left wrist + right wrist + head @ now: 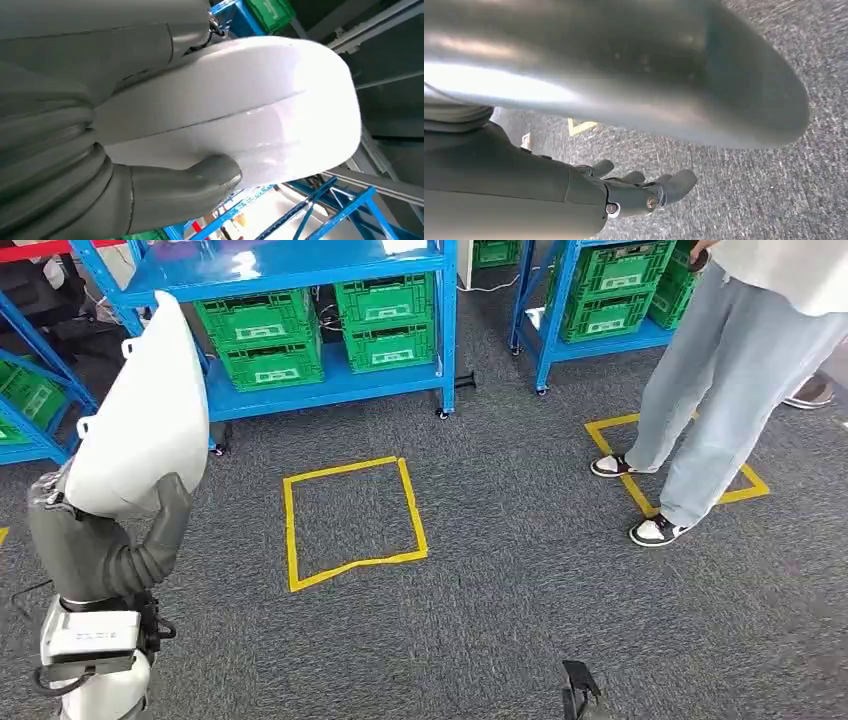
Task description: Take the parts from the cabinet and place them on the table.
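Note:
A large smooth white shell part point(140, 420) stands upright at the left of the head view, and my left hand point(115, 540) holds it from below. In the left wrist view the thick grey thumb point(200, 180) presses against the white part point(250, 100), whose rounded body hides the other fingers. My right hand point(644, 192) hangs low over the grey carpet. Its fingers are stretched out and slightly apart, with nothing in them.
Blue shelving point(330, 390) with green crates point(385, 330) stands straight ahead, with a second rack point(600, 335) at the right. A yellow tape square point(350, 525) marks the carpet. A person in light jeans point(720, 390) stands at the right on another taped square.

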Motion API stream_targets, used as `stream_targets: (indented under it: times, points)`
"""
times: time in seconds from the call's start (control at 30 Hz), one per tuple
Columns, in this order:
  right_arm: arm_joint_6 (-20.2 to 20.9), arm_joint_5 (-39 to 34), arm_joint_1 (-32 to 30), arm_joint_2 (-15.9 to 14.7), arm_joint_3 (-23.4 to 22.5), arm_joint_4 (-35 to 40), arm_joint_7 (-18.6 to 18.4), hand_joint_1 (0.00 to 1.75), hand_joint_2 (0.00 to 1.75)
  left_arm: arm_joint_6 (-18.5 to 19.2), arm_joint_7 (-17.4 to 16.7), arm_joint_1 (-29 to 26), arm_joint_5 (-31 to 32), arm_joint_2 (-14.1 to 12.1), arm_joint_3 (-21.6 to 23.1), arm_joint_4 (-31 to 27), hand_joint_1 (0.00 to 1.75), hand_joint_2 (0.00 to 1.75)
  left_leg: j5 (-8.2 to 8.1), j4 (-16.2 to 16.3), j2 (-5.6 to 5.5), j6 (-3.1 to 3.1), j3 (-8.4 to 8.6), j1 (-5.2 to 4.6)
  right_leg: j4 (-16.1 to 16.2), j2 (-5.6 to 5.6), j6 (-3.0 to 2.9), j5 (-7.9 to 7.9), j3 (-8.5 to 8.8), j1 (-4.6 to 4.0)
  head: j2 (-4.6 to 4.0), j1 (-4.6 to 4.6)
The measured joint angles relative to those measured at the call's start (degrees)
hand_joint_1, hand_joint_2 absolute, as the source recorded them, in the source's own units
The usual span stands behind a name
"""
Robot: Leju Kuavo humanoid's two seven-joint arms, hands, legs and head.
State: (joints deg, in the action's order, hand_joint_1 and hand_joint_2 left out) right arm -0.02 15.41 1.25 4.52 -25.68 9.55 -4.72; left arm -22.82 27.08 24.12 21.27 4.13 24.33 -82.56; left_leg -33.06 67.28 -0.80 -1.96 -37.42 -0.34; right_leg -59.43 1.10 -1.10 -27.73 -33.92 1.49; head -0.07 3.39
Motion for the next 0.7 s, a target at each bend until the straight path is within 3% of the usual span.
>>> stream_targets:
  times: [0.07,0.1,0.13,0.2,0.27,0.3,0.43,0.47,0.5,0.53,0.6,0.63,0.67,0.7]
  points:
    - [0.0,0.0,-0.1,0.0,0.0,0.0,0.3,0.0,0.0,-0.1,0.0,-0.2,0.4,0.0,0.0,0.4,1.75,1.75,-3.6,8.5,0.29,-0.52,-3.6,0.35,0.0,0.92,0.02,0.32,-0.54,0.0,0.0,0.02]
    - [0.1,0.0,-0.1,0.0,0.0,0.0,0.5,0.0,0.0,-0.2,-0.1,-0.2,0.4,0.0,0.0,0.5,1.75,1.75,-3.6,9.7,0.39,-0.64,-3.95,0.52,0.0,1.39,0.08,0.48,-0.77,0.01,0.0,0.02]
    - [0.2,0.1,-0.1,0.0,0.0,0.0,0.7,0.0,0.0,-0.4,-0.1,-0.2,0.5,0.0,0.0,0.7,1.75,1.75,-2.2,7.7,0.57,-0.67,-2.67,0.65,0.0,1.89,0.2,0.63,-0.93,0.02,0.0,0.04]
    - [0.5,0.3,-0.1,0.0,0.0,0.0,0.8,0.0,0.0,-0.5,-0.1,-0.1,0.6,0.0,0.0,0.8,1.75,1.75,2.09,-1.8,1.4,-0.47,2.92,0.69,0.0,2.81,0.47,0.82,-0.97,0.08,0.0,0.02]
    - [0.6,0.4,-0.1,0.1,0.0,0.0,0.8,0.0,0.0,-0.6,-0.1,0.0,0.8,0.1,0.0,0.8,1.75,1.75,3.82,-8.2,3.63,-0.13,6.69,0.58,-0.1,3.3,0.73,0.98,-0.9,0.02,0.0,0.0]
    - [0.7,0.6,-0.1,0.1,0.0,0.0,0.8,0.0,0.0,-0.7,-0.1,0.1,0.9,0.1,0.0,0.8,1.75,1.75,3.15,-9.1,4.57,0.32,6.79,0.19,-0.1,3.59,1.04,1.08,-0.91,-0.23,0.0,0.11]
    - [0.8,0.7,0.0,0.3,0.0,0.0,0.8,0.0,0.0,-0.7,-0.1,0.1,1.0,0.3,0.0,0.8,1.75,1.75,4.32,-9.5,2.27,2.01,5.77,-0.22,0.6,5.38,2.72,1.75,-0.61,0.04,0.0,0.09]
    - [0.8,0.7,0.0,0.4,0.0,0.0,0.8,0.0,0.0,-0.7,-0.1,0.0,1.0,0.5,0.1,0.8,1.75,1.75,5.11,-10.1,1.75,2.48,6.35,0.31,0.1,4.47,3.11,1.29,-0.8,0.39,0.0,0.13]
    - [0.7,0.7,0.0,0.4,0.0,0.0,0.9,0.0,0.0,-0.8,0.0,0.2,1.1,0.5,0.1,0.9,1.75,1.75,5.39,-10.2,1.29,2.86,6.13,0.25,-1.7,2.05,3.18,-0.53,-1.53,0.34,0.0,0.13]
    - [0.7,0.7,-0.1,0.5,0.0,0.0,0.8,0.0,0.0,-0.8,-0.1,0.2,1.1,0.7,0.1,0.9,1.75,1.75,5.73,-10.1,0.81,3.17,5.78,0.26,-5.6,0.35,3.19,-3.23,-3.19,0.34,0.0,0.5]
    - [0.7,0.7,-0.4,0.4,0.0,0.0,0.8,0.0,0.0,-0.9,-0.1,0.0,1.3,0.9,0.2,1.0,1.75,1.75,6.0,-9.9,-0.42,3.45,5.14,0.07,-15.2,-0.77,3.29,-7.51,-7.33,0.02,0.0,0.68]
    - [0.7,0.7,-0.4,0.4,0.0,0.0,0.8,0.0,0.0,-0.9,-0.2,-0.1,1.4,0.9,0.2,1.2,1.75,1.75,6.11,-9.8,-1.13,3.47,4.88,-0.02,-17.6,-0.84,3.21,-7.88,-8.4,-0.14,0.0,0.7]
    - [0.7,0.7,-0.4,0.4,0.0,0.0,0.8,0.0,0.0,-0.9,-0.2,-0.1,1.5,0.9,0.3,1.3,1.75,1.75,6.17,-9.6,-1.81,3.41,4.71,-0.05,-16.9,-0.88,3.08,-6.9,-8.02,-0.21,0.0,0.68]
    - [0.7,0.7,-0.4,0.4,0.0,0.0,0.9,0.0,0.0,-0.9,-0.2,-0.1,1.6,0.9,0.4,1.4,1.75,1.75,6.2,-9.4,-2.58,3.34,4.58,-0.04,-13.5,-1.01,2.91,-4.83,-6.22,-0.23,0.0,0.68]
